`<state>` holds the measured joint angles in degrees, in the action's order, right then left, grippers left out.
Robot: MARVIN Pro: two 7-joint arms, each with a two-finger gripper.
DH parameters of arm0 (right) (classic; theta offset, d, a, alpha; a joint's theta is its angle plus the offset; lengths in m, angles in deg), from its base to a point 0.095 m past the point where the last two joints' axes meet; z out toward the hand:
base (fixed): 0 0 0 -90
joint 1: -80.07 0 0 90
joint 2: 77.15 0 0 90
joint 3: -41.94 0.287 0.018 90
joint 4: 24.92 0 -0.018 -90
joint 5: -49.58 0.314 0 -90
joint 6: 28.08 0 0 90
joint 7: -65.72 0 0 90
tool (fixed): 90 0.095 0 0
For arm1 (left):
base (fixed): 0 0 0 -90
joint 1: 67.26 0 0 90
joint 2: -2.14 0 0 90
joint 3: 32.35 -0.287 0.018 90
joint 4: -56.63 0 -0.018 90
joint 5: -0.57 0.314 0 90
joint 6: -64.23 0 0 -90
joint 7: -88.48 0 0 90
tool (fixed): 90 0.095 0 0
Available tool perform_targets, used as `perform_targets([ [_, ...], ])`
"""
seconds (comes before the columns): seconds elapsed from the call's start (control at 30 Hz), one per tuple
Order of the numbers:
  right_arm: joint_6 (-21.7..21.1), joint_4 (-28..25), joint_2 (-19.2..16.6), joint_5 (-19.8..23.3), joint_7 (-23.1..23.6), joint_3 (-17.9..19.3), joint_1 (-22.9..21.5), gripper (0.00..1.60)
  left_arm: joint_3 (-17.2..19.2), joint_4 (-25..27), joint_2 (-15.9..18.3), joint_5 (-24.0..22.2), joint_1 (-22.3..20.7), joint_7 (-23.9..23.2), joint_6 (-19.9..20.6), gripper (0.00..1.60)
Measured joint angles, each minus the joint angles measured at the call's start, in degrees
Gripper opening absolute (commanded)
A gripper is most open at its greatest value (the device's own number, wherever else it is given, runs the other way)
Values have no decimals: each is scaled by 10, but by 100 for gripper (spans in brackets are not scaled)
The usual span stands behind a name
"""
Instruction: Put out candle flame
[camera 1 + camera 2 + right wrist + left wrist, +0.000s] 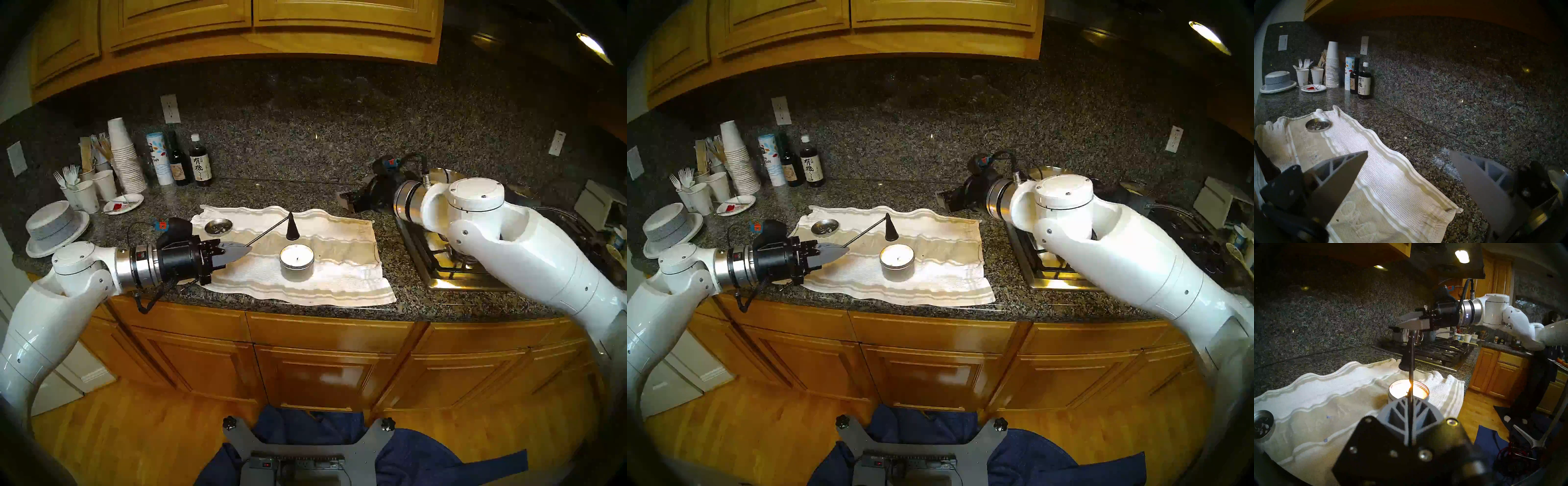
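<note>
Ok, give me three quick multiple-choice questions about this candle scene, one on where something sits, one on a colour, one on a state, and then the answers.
1. Where does the small silver dish sit?
A. On the towel's far left part
B. Inside the candle tin
C. On the stove

2. What colour is the snuffer's cone?
A. White
B. Black
C. Red

3. How does the left gripper stand?
A. Open above the candle
B. Shut on nothing
C. Shut on the snuffer's rod

Answers:
1. A, the dish lies on the towel left of and behind the candle.
2. B, the cone shows black against the pale cloth.
3. C, the left wrist view shows the thin rod running out from between the closed fingers, while the right gripper hangs open.
</note>
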<state>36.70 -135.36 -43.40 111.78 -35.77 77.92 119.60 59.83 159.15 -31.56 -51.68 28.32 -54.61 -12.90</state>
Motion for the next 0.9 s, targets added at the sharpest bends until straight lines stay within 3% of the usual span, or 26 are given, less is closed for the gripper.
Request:
perform_targets([
  [0.9,0,0,0,0,0,0,0,160,-38,1,9,38,-10,23,4,0],
])
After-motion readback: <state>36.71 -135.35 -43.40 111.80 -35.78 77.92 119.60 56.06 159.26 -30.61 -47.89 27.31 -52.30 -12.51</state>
